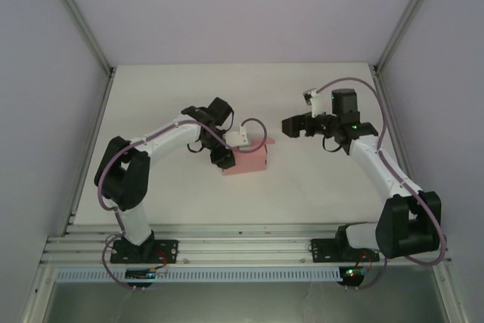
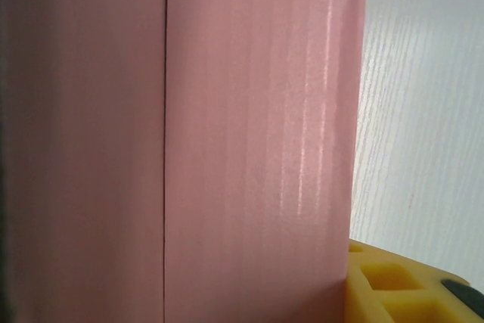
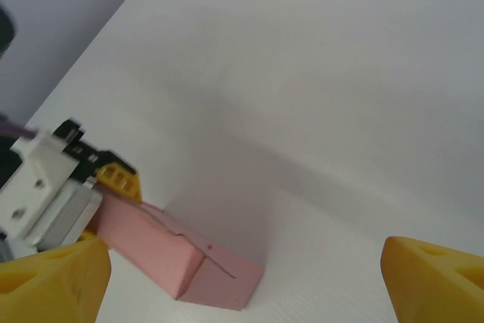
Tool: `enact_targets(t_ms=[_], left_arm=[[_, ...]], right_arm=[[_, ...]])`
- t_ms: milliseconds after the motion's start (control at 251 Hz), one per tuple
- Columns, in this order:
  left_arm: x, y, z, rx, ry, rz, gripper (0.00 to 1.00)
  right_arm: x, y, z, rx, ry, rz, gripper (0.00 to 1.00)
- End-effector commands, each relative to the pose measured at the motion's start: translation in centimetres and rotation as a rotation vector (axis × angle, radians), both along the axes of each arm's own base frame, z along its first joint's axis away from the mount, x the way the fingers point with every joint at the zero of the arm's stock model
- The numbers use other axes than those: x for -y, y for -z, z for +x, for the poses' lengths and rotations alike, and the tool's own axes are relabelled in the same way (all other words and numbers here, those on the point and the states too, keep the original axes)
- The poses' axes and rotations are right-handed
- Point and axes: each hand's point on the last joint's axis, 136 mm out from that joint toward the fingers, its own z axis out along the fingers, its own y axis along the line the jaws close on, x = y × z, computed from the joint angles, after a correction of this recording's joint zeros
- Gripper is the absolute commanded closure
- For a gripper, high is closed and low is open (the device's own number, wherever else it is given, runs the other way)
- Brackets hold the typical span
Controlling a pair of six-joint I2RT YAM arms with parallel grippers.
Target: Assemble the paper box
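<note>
- Yellow moulded fingertip point(image 2: 393, 289) of the left end effector point(image 1: 225, 158) sits flush against the pink, thin-card paper box point(image 2: 227, 141). The box's glossy panel, crossed by one straight seam, crowds the left wrist lens. This end effector appears clamped on the box's left end.
- Right end effector point(image 3: 242, 285) hovers near the box's right end, jaws spread wide, holding nothing.
- The step in hand looks like closing that right end. It would go best with the left grip steadying the box while the right comes in low and presses gently, since thin card buckles easily.
- Paper box lies on its side mid-bench point(image 1: 189, 96), already a small rectangular block, with a tuck line showing at its right end.
</note>
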Motion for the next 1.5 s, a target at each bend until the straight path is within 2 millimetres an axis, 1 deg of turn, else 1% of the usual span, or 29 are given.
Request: enact_targets(t_ms=[0, 108, 235, 315, 371, 399, 467, 539, 607, 663, 762, 854, 942, 998, 1042, 1125, 1181, 1213, 1289, 1365, 1421, 1493], left_arm=[[-0.3, 0.1, -1.3, -0.059, 0.026, 0.018, 0.56], [-0.4, 0.3, -1.1, -0.063, 0.016, 0.027, 0.56], [-0.4, 0.3, -1.0, -0.061, 0.013, 0.026, 0.55], [-0.3, 0.3, -1.0, -0.059, 0.011, 0.023, 0.55], [-0.2, 0.3, -0.9, -0.058, 0.011, 0.021, 0.55], [-0.2, 0.3, -0.9, -0.057, 0.010, 0.020, 0.55], [-0.1, 0.3, -0.7, -0.055, 0.008, 0.017, 0.54], [-0.1, 0.4, -0.6, -0.059, 0.005, 0.023, 0.54], [-0.1, 0.5, -0.5, -0.056, 0.000, 0.029, 0.54], [-0.2, 0.6, -0.5, -0.057, -0.002, 0.032, 0.54], [-0.2, 0.6, -0.2, -0.049, -0.009, 0.032, 0.54], [0.0, 0.4, 0.1, -0.039, -0.022, 0.025, 0.54], [0.4, 0.2, 0.5, -0.026, -0.039, 0.010, 0.54], [0.6, 0.1, 0.9, -0.015, -0.052, 0.001, 0.54], [0.7, 0.2, 1.2, -0.009, -0.062, 0.001, 0.54], [0.8, 0.2, 1.7, -0.001, -0.078, 0.007, 0.53], [0.9, 0.3, 2.0, 0.001, -0.083, 0.011, 0.53], [0.9, 0.3, 2.0, 0.001, -0.082, 0.013, 0.53], [1.0, 0.2, 2.2, 0.005, -0.088, 0.011, 0.54], [1.0, 0.2, 2.3, 0.009, -0.087, 0.007, 0.53], [1.0, 0.3, 2.3, 0.013, -0.089, 0.005, 0.53], [1.1, 0.3, 2.5, 0.020, -0.088, 0.003, 0.53]], right_arm=[[-2.4, 0.2, -1.9, 0.047, -0.176, -0.069, 0.10], [-3.9, 2.0, -2.4, 0.021, -0.236, -0.160, 0.18], [-5.5, 3.6, -3.1, -0.005, -0.316, -0.224, 0.20], [-5.7, 4.5, -2.8, -0.007, -0.318, -0.276, 0.21], [-5.9, 5.0, -2.5, -0.012, -0.317, -0.296, 0.24], [-5.9, 5.3, -2.4, -0.020, -0.319, -0.300, 0.28], [-6.0, 5.7, -2.3, -0.042, -0.325, -0.312, 0.42], [-6.1, 6.3, -3.0, -0.073, -0.366, -0.322, 0.55], [-6.3, 6.5, -3.4, -0.085, -0.384, -0.321, 0.67], [-6.3, 6.7, -3.6, -0.090, -0.388, -0.328, 0.72], [-6.6, 6.7, -3.8, -0.103, -0.383, -0.323, 0.92], [-7.0, 6.4, -3.9, -0.137, -0.349, -0.302, 1.00], [-7.4, 5.9, -3.6, -0.175, -0.269, -0.275, 1.00], [-7.7, 5.4, -3.1, -0.215, -0.173, -0.229, 1.00], [-7.8, 5.2, -2.9, -0.278, -0.095, -0.176, 1.00], [-9.1, 4.7, -3.1, -0.359, -0.023, -0.046, 1.00], [-10.1, 4.2, -3.3, -0.347, -0.012, 0.003, 1.00], [-10.2, 4.2, -3.4, -0.340, -0.008, 0.002, 1.00], [-10.1, 4.9, -3.8, -0.339, 0.012, -0.027, 1.00], [-10.1, 5.8, -4.3, -0.390, 0.038, 0.005, 1.00], [-9.6, 6.3, -3.5, -0.348, 0.079, -0.015, 1.00], [-9.2, 7.4, -3.8, -0.289, 0.046, -0.074, 1.00]])
